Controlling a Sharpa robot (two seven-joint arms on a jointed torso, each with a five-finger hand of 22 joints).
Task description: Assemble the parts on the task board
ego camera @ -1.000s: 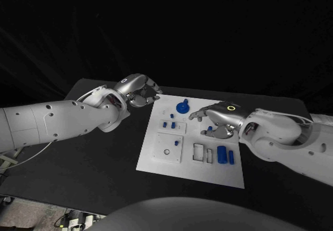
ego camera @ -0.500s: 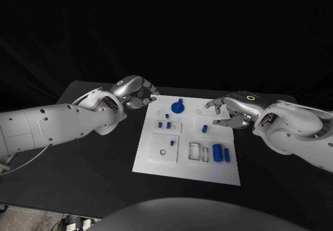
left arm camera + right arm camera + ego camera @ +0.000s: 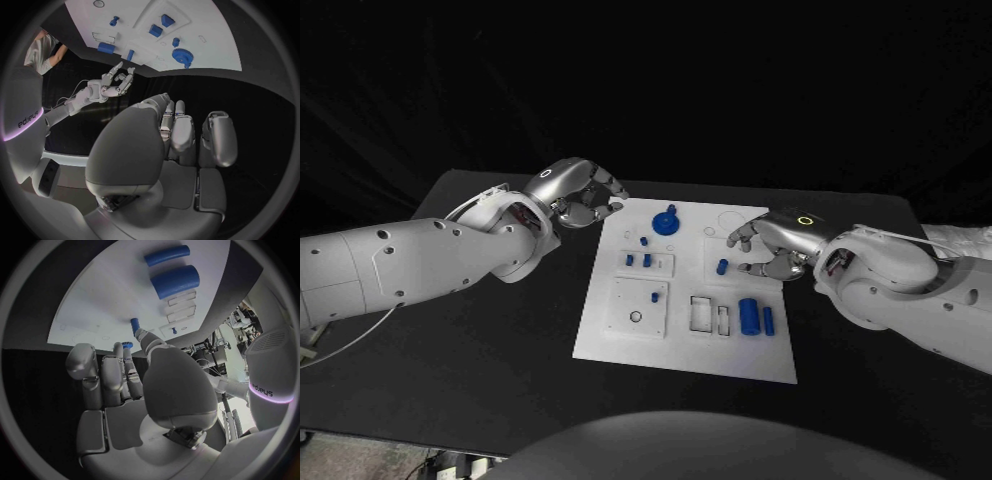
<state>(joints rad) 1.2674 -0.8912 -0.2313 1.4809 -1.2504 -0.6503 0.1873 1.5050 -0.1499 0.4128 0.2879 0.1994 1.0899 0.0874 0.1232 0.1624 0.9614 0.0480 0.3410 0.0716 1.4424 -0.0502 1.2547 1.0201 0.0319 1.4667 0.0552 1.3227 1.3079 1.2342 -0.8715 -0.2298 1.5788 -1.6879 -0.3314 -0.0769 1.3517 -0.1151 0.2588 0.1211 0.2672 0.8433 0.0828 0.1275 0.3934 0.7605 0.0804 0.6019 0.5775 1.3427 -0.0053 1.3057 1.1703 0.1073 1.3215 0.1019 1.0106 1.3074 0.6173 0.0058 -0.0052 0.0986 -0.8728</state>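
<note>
Your right hand (image 3: pixel 776 243) | fingers spread, apparently empty | small blue cylindrical peg (image 3: pixel 723 267) just beside fingertips, board-centre side | left hand (image 3: pixel 584 192) curled, farther.

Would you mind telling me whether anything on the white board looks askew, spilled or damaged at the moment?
Nothing stands out. The white task board lies flat on the black table and looks intact; the blue gear, blue cylinders and small blue pegs sit on it, none spilled onto the table.

Lying mid-bench (image 3: pixel 473 340): task board (image 3: pixel 689 355), gear (image 3: pixel 666 222) at its far edge, two cylinders (image 3: pixel 750 317) near right; left robot hand (image 3: pixel 583 195) hovering beside far-left corner, right robot hand (image 3: pixel 776 245) over right edge.
</note>
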